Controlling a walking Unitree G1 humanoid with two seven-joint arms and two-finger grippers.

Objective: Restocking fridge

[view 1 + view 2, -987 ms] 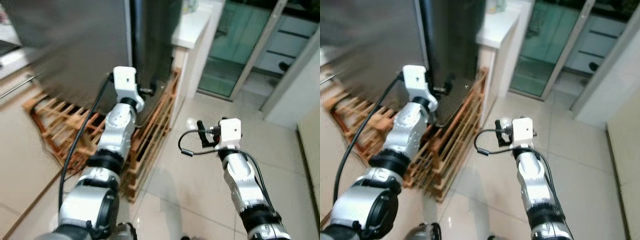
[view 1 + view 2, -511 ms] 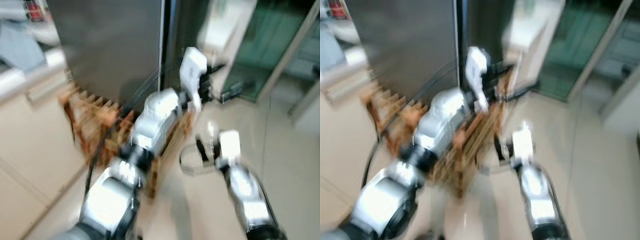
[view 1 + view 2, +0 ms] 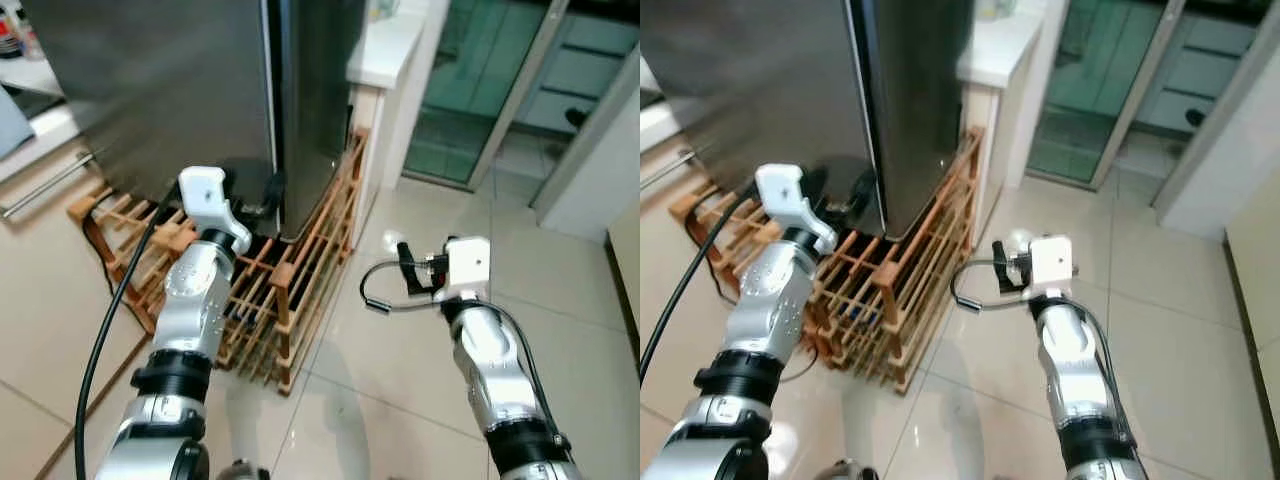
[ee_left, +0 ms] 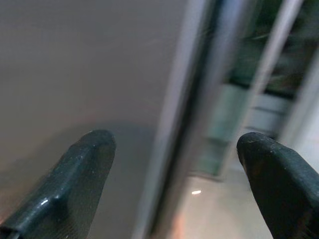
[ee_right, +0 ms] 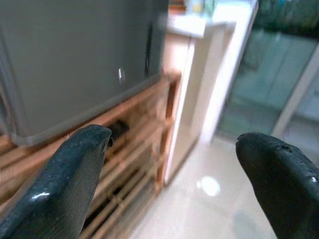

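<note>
The closed fridge (image 3: 200, 80) stands on a wooden rack (image 3: 300, 270). The left gripper (image 4: 174, 164), fingers spread and empty, faces the door edge; the right gripper (image 5: 169, 164) hangs likewise. Approach squarely before hooking the edge.

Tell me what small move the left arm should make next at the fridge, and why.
Probably ease the left gripper forward toward the fridge door's edge. Its fingers are open and empty, the door looks shut, and the wrist view already frames the door's vertical edge between them. The right gripper, also open, hangs over the tiled floor beside the wooden rack.
</note>
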